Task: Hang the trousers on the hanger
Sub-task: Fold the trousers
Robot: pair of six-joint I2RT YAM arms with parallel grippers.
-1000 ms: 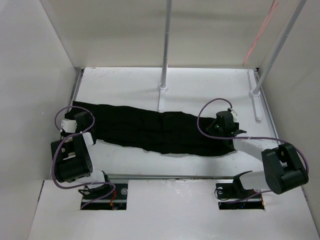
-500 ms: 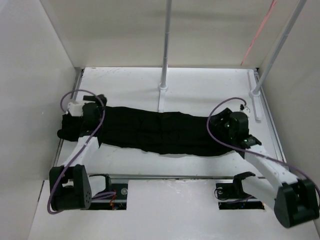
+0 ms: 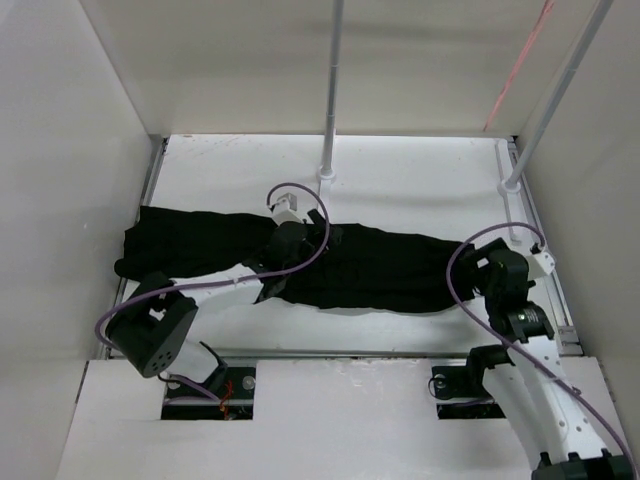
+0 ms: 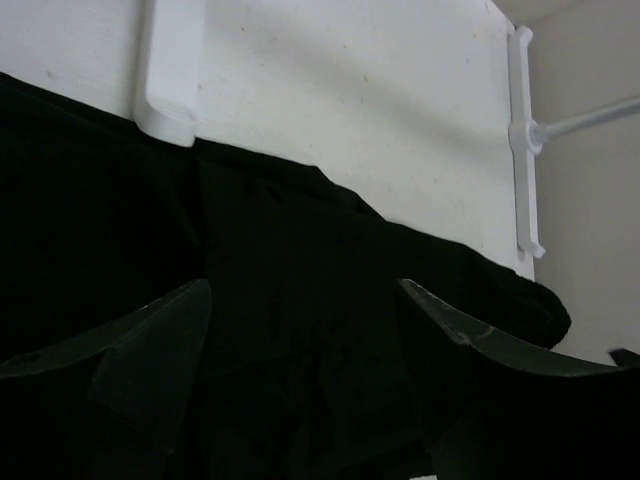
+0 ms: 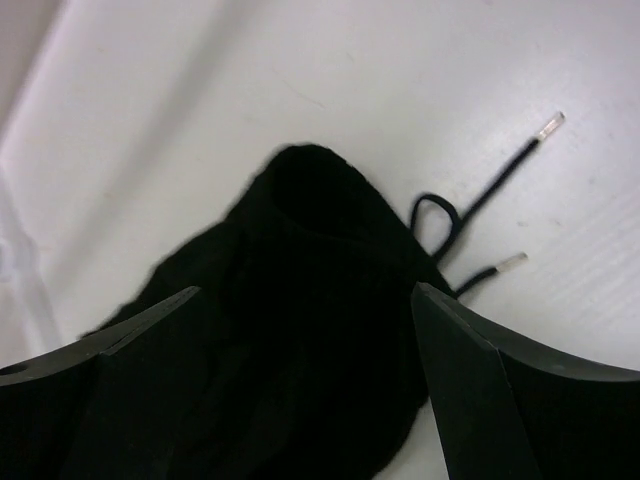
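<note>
Looking from above, I see the trousers (image 3: 200,245) flat across the desk (image 3: 400,170), left hand (image 3: 322,240) over their middle, right hand (image 3: 490,268) at their right end, and what I take for the hanger (image 3: 518,62), a faint pink line at the far right. Left wrist: fingers (image 4: 150,340) apart over bare cloth. Right wrist: fingers (image 5: 470,380) apart above the waist and drawstring (image 5: 480,195); a shallow pinch may catch one layer, letting the rest slump.

No legible text, labels, brands, numbers or signs in any view.
</note>
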